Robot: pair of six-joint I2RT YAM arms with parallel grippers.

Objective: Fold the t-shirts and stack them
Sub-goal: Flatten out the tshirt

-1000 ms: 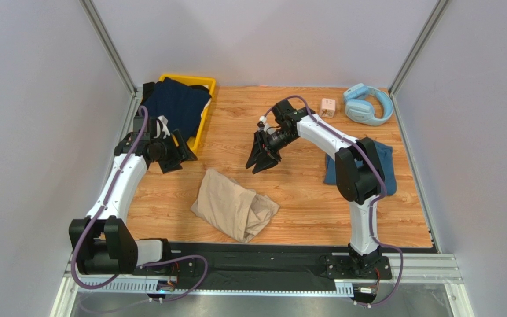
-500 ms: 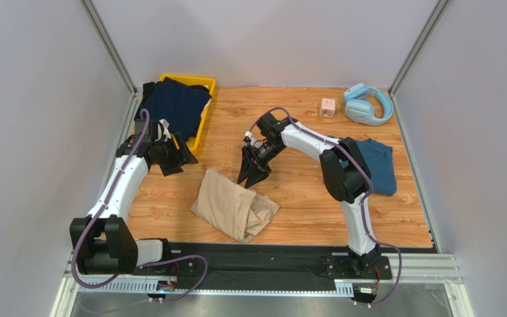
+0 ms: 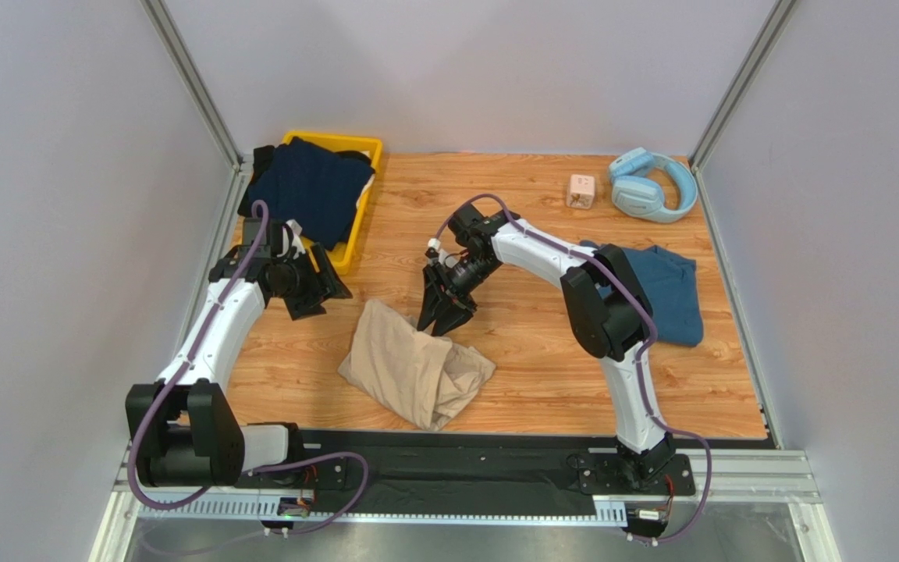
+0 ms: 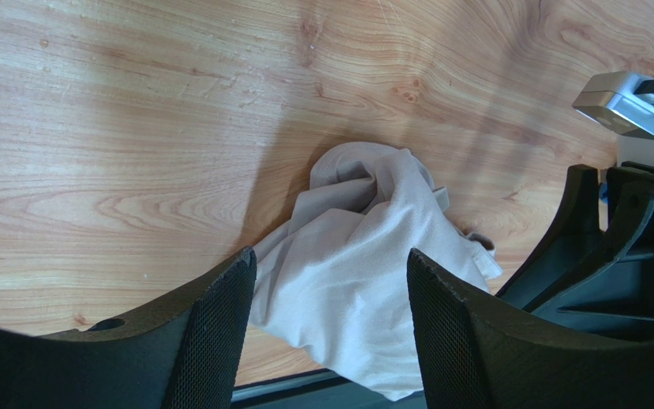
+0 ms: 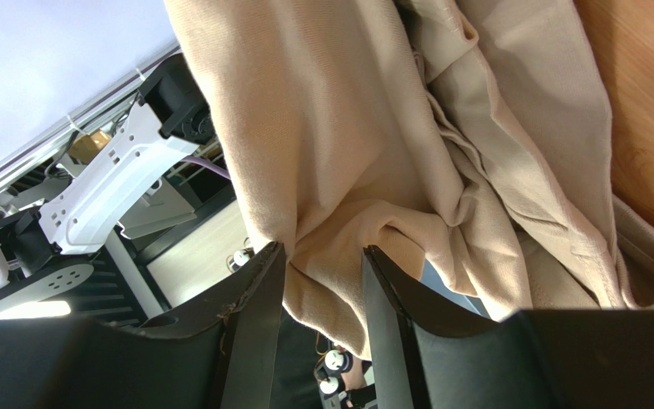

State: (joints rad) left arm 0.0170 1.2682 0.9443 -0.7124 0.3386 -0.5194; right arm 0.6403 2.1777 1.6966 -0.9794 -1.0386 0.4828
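Three t-shirts: crumpled beige cotton tee [image 3: 413,369] lower centre, dark navy tee [image 3: 308,182] over one yellow plastic bin [image 3: 365,205] upper left, teal-blue tee [image 3: 668,299] right. Two claws part open: left claw [image 3: 318,290] centre-left, right claw [image 3: 440,319] at beige tee's top edge.

You get bright, even overhead light in the top view: the table [image 3: 536,351] is sharp from corner to corner and carries only soft, short shadows. In the left wrist view, broad blurred shadows streak the wood toward the upper right, and the left gripper [image 4: 330,256] sits dark and slightly soft at the bottom edge. In the right wrist view, the beige t-shirt [image 5: 347,128] is crisp with deep fold shadows. The right gripper [image 5: 318,256] is nearly black there, and the wall [image 5: 49,51] is washed out.
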